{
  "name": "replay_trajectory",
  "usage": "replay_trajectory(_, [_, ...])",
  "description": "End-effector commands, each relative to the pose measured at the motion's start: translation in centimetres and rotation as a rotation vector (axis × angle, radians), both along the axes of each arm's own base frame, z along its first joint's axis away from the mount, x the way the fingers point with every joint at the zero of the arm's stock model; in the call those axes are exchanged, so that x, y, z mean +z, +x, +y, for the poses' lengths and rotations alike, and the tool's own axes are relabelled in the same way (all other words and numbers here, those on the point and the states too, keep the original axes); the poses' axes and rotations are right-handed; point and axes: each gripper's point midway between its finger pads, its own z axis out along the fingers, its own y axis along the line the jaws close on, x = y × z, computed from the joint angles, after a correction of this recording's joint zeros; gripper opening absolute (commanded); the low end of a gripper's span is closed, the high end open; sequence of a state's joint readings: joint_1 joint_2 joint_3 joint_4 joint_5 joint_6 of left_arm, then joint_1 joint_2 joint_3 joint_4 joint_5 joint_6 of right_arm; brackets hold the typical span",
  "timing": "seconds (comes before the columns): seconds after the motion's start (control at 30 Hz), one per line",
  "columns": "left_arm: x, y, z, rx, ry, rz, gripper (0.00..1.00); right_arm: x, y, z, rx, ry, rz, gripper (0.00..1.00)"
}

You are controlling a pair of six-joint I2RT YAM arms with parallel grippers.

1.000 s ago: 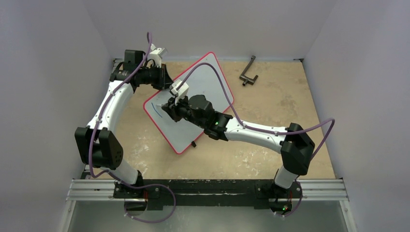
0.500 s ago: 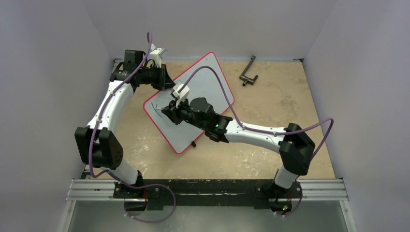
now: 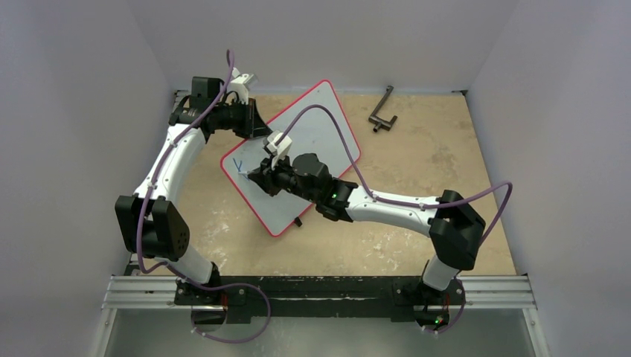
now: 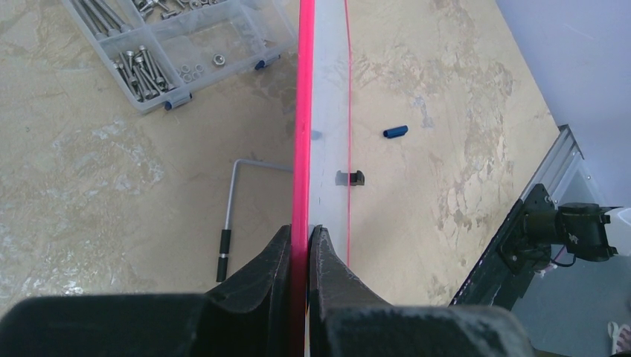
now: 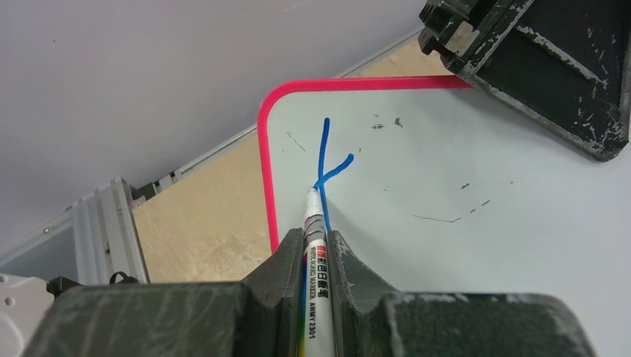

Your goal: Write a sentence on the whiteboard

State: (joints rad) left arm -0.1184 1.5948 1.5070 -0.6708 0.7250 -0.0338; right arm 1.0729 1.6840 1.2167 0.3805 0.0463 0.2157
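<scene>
Tabletop [image 3: 424,178] beige, mottled — pale walls [image 3: 74,111] around; whiteboard [image 3: 324,126] red-rimmed.

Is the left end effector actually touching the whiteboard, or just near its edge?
Touching. The left wrist view shows the left end effector shut on the red rim of the whiteboard, one finger pressed to each side, no gap.

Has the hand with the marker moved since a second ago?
Yes. The right gripper, holding the marker, has slid a little toward the table's near edge, judged against the whiteboard, which stayed put.
</scene>
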Motion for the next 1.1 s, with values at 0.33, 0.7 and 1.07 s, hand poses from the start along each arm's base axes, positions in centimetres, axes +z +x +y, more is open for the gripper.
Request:
replay_trajectory(0.33, [-4.4, -3.0, 0.5, -0.013, 0.13, 0.149, 0.0, -3.2, 1.8, -3.1, -0.18, -0.113, 0.053, 0.0])
replay_trajectory(0.7, [-4.2, -3.0, 0.3, -0.018, 0.119, 0.148, 0.0, -4.2, 1.9, -4.3, -0.216, -0.156, 0.065, 0.0])
replay_trajectory(1.07, [-2.8, -2.2, 0.0, 0.021, 0.092, 0.142, 0.0, 1.1, 0.1, -4.8, -0.127, -0.057, -0.007, 0.0])
